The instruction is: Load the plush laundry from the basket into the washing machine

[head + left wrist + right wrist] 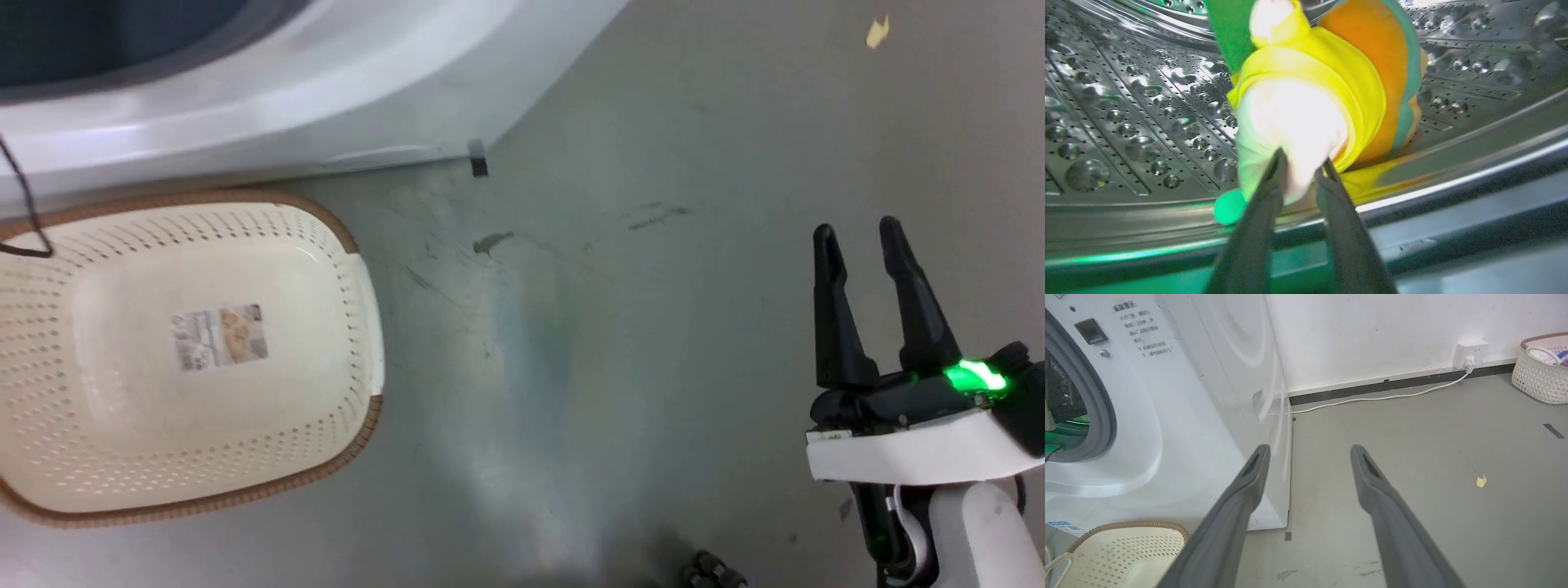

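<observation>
- The right gripper (857, 233) hangs over the bare floor (653, 327), its two dark fingers apart and holding nothing; it is well apart from the basket and takes no part in the work at hand.
- The basket (326, 367) sits on the floor just in front of the washing machine (326, 98). Nothing lies in it but the label sticker (219, 336) on its bottom, so the picking-out looks done.
- The left gripper (1302, 159) reaches through the door opening, fingers clamped on the pale head of the plush laundry (1310, 69).
- The plush laundry is inside the steel drum (1126, 122), past the front lip; whether it rests on the drum wall I cannot tell.
- Judged from this, the load is nearly complete: what is left is to let go and draw the arm out.
</observation>
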`<state>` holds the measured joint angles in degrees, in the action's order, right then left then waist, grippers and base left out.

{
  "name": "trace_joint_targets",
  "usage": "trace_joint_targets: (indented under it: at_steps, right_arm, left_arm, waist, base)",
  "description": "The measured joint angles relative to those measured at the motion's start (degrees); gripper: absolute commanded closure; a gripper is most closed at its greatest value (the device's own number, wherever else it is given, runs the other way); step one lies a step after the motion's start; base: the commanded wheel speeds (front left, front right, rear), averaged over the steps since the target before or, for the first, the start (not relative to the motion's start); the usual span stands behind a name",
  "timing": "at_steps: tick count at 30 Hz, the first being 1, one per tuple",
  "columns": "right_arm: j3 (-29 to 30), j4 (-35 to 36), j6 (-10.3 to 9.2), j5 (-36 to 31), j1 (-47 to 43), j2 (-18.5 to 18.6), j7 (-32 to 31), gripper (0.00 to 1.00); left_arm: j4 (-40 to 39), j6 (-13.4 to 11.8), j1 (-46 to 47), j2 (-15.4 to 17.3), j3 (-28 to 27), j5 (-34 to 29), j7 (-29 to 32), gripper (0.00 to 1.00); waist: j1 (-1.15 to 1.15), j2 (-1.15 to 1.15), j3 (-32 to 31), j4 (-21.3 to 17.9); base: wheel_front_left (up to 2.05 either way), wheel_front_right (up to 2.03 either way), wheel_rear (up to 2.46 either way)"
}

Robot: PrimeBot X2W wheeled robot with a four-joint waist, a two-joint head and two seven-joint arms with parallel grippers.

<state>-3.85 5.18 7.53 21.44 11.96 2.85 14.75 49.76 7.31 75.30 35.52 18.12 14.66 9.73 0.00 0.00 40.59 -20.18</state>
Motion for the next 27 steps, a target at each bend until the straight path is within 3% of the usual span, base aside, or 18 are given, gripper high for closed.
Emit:
trace_joint_targets:
  at_steps: [7,8,13,16,21,22,25,26,27]
  right_arm:
    - [3.3,-1.2,0.00,-4.5,0.0,0.0,0.0,0.00]
    - [5.0,-1.4,0.01,-5.6,-0.2,0.0,0.0,0.00]
    - [7.5,-2.2,0.00,-9.6,-2.3,0.0,0.0,0.00]
    - [8.1,-2.5,0.00,-11.0,-3.5,0.0,0.0,0.00]
    - [8.7,-3.2,0.00,-13.9,-7.6,0.0,0.0,0.00]
    - [8.9,-3.2,0.00,-14.4,-9.3,0.0,0.0,0.00]
    - [8.9,-3.3,0.00,-14.6,-11.5,0.0,0.0,0.00]
    - [8.9,-3.3,0.00,-14.6,-11.5,0.0,0.0,0.00]
    - [8.6,-3.3,0.00,-14.7,-12.7,0.0,0.0,0.00]
  left_arm:
    - [3.2,0.0,-6.6,-4.8,1.4,5.2,-9.9,0.00]
    - [3.6,0.0,-9.2,-6.8,1.8,6.8,-13.1,0.00]
    - [3.4,0.0,-17.5,-11.0,2.8,11.4,-20.7,0.00]
    - [1.8,0.0,-20.9,-12.2,3.1,13.2,-22.7,0.00]
    - [-6.5,-0.7,-31.5,-13.7,0.5,15.2,-24.4,0.00]
    - [-13.1,-2.4,-37.1,-14.5,-2.1,15.2,-24.4,0.00]
    - [-23.2,-4.3,-46.7,-16.2,-4.5,13.8,-24.5,0.00]
    - [-23.2,-4.3,-46.7,-16.2,-4.5,13.8,-24.5,0.00]
    - [-29.0,-6.1,-53.3,-17.2,-5.5,12.0,-24.5,0.00]
  waist:
    - [0.00,0.00,-6.1,1.9]
    - [0.00,0.00,-8.7,2.7]
    - [-0.02,0.00,-16.4,4.8]
    - [-0.02,0.00,-19.7,5.8]
    - [-0.03,0.00,-28.0,8.7]
    - [-0.03,0.00,-31.1,10.0]
    - [-0.04,0.00,-35.1,12.0]
    - [-0.04,0.00,-35.1,12.0]
    - [-0.03,0.00,-37.3,13.4]
  base:
    - [0.00,0.00,0.00]
    - [0.00,0.00,0.00]
    - [0.00,0.00,0.00]
    - [0.00,0.00,0.00]
    - [0.00,0.00,0.00]
    - [0.00,0.00,0.00]
    - [0.00,0.00,0.00]
    - [0.00,0.00,0.00]
    - [0.00,0.00,0.00]
